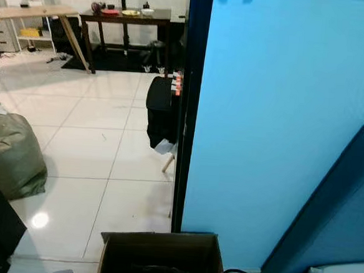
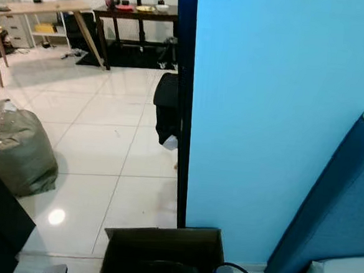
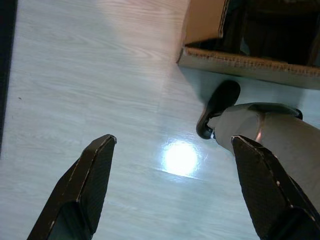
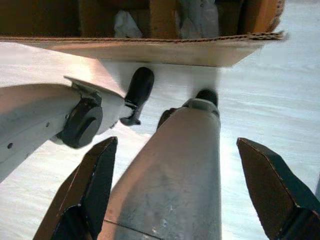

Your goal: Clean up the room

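While both arms hang idle, the left gripper (image 3: 170, 190) and right gripper (image 4: 175, 185) are spread, empty. A cardboard box (image 3: 250, 60) sits just beyond them. No writing is readable.

An open cardboard box (image 1: 158, 255) sits at 6 o'clock, just before a partition wall (image 1: 283, 118). A stuffed sack (image 1: 9, 152) lies at 9 o'clock. 2 tables (image 1: 125, 17) stand at 11 o'clock, far across the tiled floor (image 1: 101, 137).

Open cardboard box (image 1: 159, 255) on white tiles before a blue wall (image 1: 277, 118); grey-green sack (image 1: 11, 152) at left.
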You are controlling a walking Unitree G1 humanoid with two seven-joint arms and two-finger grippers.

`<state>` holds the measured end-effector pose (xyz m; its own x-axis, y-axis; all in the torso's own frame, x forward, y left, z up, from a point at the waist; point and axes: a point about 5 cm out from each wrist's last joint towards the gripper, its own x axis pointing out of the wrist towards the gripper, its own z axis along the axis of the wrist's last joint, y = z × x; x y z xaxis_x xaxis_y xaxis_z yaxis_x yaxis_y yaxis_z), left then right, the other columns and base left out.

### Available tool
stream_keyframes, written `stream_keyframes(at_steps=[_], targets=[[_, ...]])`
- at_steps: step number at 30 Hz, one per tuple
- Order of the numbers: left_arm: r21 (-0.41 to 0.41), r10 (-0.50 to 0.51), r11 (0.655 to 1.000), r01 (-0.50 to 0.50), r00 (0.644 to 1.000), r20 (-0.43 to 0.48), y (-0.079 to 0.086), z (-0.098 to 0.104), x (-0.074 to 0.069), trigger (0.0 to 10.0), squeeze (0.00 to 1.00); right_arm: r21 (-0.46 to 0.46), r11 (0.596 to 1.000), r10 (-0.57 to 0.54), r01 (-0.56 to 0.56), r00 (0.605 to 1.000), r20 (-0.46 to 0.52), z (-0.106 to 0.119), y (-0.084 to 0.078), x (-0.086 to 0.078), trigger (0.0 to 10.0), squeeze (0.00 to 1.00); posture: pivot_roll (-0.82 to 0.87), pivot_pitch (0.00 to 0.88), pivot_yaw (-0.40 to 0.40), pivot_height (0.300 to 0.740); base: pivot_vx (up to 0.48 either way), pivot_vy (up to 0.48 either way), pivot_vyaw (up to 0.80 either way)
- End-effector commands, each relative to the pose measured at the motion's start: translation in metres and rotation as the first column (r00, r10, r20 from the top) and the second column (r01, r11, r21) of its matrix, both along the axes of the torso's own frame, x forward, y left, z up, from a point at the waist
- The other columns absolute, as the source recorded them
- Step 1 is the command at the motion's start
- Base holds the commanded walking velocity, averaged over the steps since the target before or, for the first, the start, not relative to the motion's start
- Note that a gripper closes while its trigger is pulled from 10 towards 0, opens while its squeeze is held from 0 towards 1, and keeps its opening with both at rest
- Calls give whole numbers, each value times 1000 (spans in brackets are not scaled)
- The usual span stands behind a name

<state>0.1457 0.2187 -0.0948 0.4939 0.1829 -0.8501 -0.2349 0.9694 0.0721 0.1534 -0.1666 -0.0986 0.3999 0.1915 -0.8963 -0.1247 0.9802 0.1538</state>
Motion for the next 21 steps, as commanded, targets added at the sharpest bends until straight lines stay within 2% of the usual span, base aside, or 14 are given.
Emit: stream_keyframes(at_steps=[1,10,21], targets=[[-1,-18,1000,18,1000,-25,-3,-2,-4,10000,0,-12,1000,0,0,1000,-28,-2,-1,-6,10000,0,7,26,-13,740,-296,0,0],[-11,-46,999,46,999,-5,-8,1,8,10000,0,-36,999,9,-9,1000,-21,-1,-4,-3,10000,0,-3,7,-13,740,-292,0,0],[-30,-56,998,55,998,-13,-14,-1,6,10000,0,-64,998,12,-13,1000,-25,-1,-8,-1,10000,0,-8,5,-12,740,-292,0,0]])
